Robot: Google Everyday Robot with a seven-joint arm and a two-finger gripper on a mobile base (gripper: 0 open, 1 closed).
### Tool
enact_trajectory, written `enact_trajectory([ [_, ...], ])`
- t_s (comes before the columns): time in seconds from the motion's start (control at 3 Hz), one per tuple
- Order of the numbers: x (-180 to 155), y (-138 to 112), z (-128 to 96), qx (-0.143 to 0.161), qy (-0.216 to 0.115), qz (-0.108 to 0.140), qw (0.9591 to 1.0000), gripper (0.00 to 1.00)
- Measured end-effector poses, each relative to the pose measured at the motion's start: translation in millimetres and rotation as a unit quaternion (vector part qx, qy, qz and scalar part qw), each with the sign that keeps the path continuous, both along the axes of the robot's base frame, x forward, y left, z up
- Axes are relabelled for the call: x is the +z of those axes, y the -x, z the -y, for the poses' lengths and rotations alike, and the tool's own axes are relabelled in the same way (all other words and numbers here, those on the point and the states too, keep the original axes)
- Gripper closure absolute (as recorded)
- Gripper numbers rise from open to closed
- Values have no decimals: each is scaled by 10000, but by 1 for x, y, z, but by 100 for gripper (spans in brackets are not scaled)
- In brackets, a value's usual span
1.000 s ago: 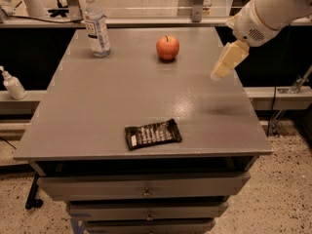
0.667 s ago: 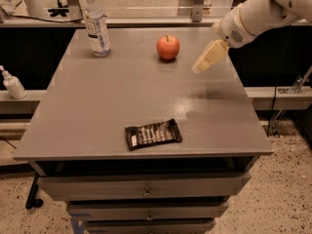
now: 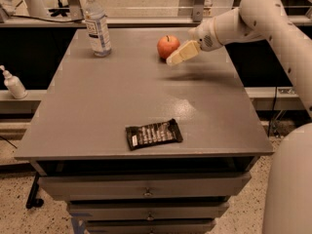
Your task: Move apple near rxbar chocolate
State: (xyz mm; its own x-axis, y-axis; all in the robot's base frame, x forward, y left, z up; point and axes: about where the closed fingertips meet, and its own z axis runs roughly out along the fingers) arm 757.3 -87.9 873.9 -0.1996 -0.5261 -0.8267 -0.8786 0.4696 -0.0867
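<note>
Carefully, I'd centre the gripper (image 3: 173, 59), hovering just beside the apple (image 3: 166, 45), spread or clenched I can't tell, before squeezing gently.

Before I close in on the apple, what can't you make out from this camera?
Camera view: the gripper sits beside the apple and covers part of its near edge, so contact cannot be told.
Camera view: lettering on the rxbar chocolate is too small to read.
Camera view: the arm is cut off by the picture's edge.
</note>
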Motion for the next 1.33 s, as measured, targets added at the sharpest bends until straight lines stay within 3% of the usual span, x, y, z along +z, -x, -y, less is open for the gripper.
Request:
enact_trajectory([
  [0.33,-6,-19,-27,44,-405,-41,9992,0],
  [0.67,-11,-30,-40,-15,-452,7,9990,17],
  [1.33,-6,-38,-25,-176,-221,227,9993,64],
])
